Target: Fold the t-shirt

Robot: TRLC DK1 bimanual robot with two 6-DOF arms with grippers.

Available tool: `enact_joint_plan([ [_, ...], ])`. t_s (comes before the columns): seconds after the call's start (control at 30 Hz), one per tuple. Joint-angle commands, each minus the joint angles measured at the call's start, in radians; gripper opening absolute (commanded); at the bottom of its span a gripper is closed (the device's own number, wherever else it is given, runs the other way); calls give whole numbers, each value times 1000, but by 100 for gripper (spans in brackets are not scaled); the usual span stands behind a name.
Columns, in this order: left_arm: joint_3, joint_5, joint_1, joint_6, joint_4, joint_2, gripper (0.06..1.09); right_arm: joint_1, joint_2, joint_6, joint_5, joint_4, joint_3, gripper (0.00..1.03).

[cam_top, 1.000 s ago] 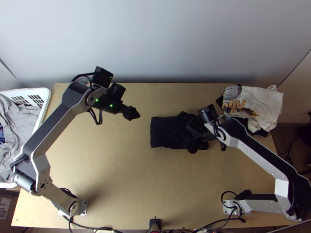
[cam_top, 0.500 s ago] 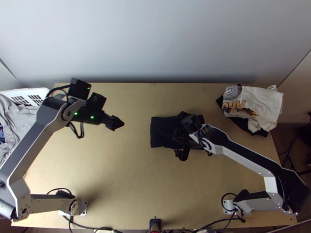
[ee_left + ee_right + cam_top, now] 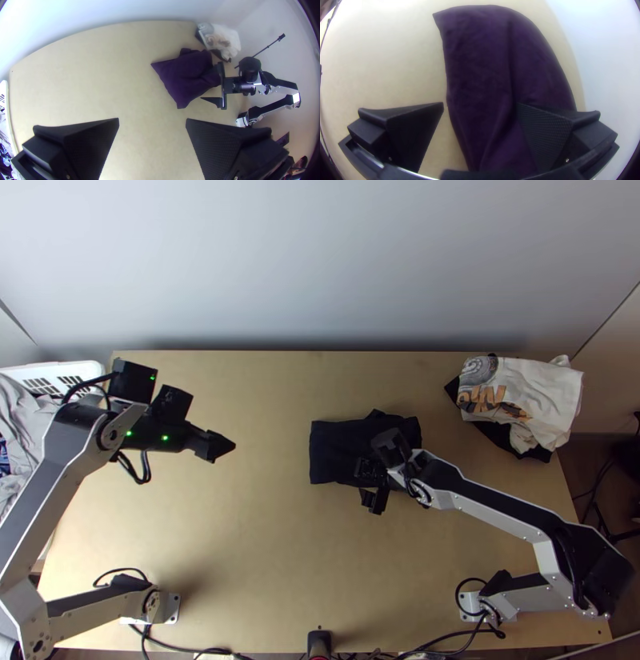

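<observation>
Shirt count is one: dark, folded down to a compact, roughly rectangular shape, lying right of the middle of the worktop, with bare wood on all sides. Can't tell how many folds it has. There's a bit poking out on its far side, and the right wrist view shows a long crease in it.

Hands, two. Left hand is wide, above the left part of the worktop and well apart from the shirt. Right hand is wide too, at the shirt's near side, one finger over the cloth and the other over bare wood just beside it. Can't tell if it's touching.

One pile at the far right corner, sticking out past the right edge. I count at least two pieces: a white one with a print, bunched up, over a dark one.

One basket, white with slots, by the left edge, with crumpled grey cloth inside.

As for the surface, it's light wood, pretty plain. Two bases, one near each near corner: left base, right base. Cables run along the near edge, and one small black thing is around its middle.

Room-wise, pale wall past the far edge, dark floor off to the right.
</observation>
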Motion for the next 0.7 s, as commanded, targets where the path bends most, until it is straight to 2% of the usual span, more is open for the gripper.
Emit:
enact_joint_plan([
  [0.0, -19, 0, 9, 2, -2, -11, 103, -9, 24, -37, 39, 95, -46, 99],
  [0.3, -25, 0, 18, 10, -12, -21, 103, -12, 126, -28, 85, 150, -34, 99],
  [0.37, -28, -1, 18, 10, -12, -22, 103, -16, 152, -8, 105, 167, -26, 84],
  [0.4, -28, 0, 18, 10, -12, -24, 103, -17, 161, 9, 110, 167, -22, 70],
  [0.47, -28, 0, 18, 10, -12, -27, 103, -17, 153, 27, 112, 204, -36, 29],
  [0.53, -28, -1, 20, 11, -15, -28, 103, -19, 135, 33, 125, 271, -57, 2],
  [0.67, -28, 0, 27, 23, -22, -31, 103, -19, 98, 65, 130, 273, -55, 3],
])
